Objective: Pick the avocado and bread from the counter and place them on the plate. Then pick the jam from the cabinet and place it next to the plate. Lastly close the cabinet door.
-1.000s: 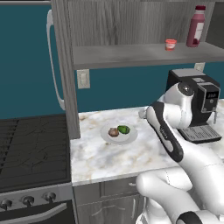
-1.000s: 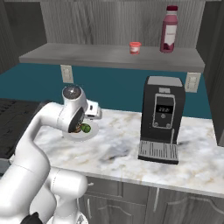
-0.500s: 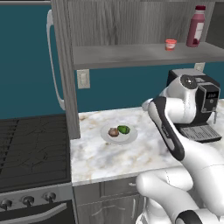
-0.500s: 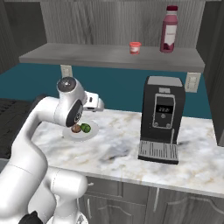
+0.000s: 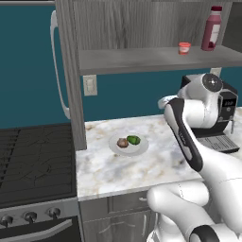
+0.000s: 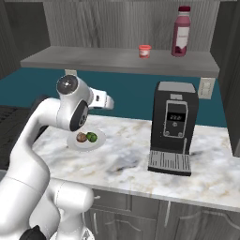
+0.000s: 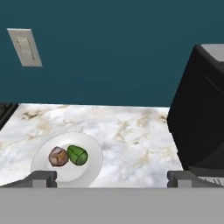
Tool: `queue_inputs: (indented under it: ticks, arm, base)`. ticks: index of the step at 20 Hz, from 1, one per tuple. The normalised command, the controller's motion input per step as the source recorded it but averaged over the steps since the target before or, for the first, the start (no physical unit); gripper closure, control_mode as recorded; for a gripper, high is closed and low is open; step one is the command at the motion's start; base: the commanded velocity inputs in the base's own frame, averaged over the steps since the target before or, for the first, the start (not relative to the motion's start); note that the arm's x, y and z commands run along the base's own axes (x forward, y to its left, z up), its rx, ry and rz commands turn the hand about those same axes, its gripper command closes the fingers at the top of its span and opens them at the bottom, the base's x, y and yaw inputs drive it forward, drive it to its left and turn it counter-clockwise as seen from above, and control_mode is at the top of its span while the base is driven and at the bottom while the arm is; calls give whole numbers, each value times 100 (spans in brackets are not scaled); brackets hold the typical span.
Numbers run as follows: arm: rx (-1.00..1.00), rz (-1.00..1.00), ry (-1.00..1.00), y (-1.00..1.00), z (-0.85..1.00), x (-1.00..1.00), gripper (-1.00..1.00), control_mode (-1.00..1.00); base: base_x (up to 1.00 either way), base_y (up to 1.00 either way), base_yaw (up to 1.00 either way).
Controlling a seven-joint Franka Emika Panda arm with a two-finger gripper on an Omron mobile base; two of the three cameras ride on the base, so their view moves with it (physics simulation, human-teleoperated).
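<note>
Fingertips of the claw (image 7: 112, 179) stand wide apart, gripping nothing. Below and ahead to its left, the green avocado (image 7: 77, 155) and brown bread lump (image 7: 58, 156) lie touching on the round white plate (image 7: 92, 168) (that step looks finished). Above it, the small red-lidded jam jar (image 6: 145, 51) waits on the grey cabinet shelf (image 6: 93, 60), its label unreadable.

Coffee machine (image 6: 171, 127) beside outlet (image 6: 205, 87); stove (image 5: 33, 160) left.

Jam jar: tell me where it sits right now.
The jam jar stands on the open cabinet shelf, just left of the tall red bottle, above the coffee machine.
</note>
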Motion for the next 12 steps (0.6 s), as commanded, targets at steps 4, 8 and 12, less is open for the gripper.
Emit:
queue_inputs:
  ticks: [4, 8, 12]
  arm:
    - [1, 0, -18, -10, 42, 0, -100, -100]
    - [0, 0, -18, -12, 43, 2, -100, -100]
    - [0, -1, -5, -13, 37, 10, -100, -100]
  base:
    - [0, 0, 0]
    - [0, 0, 0]
    - [0, 0, 0]
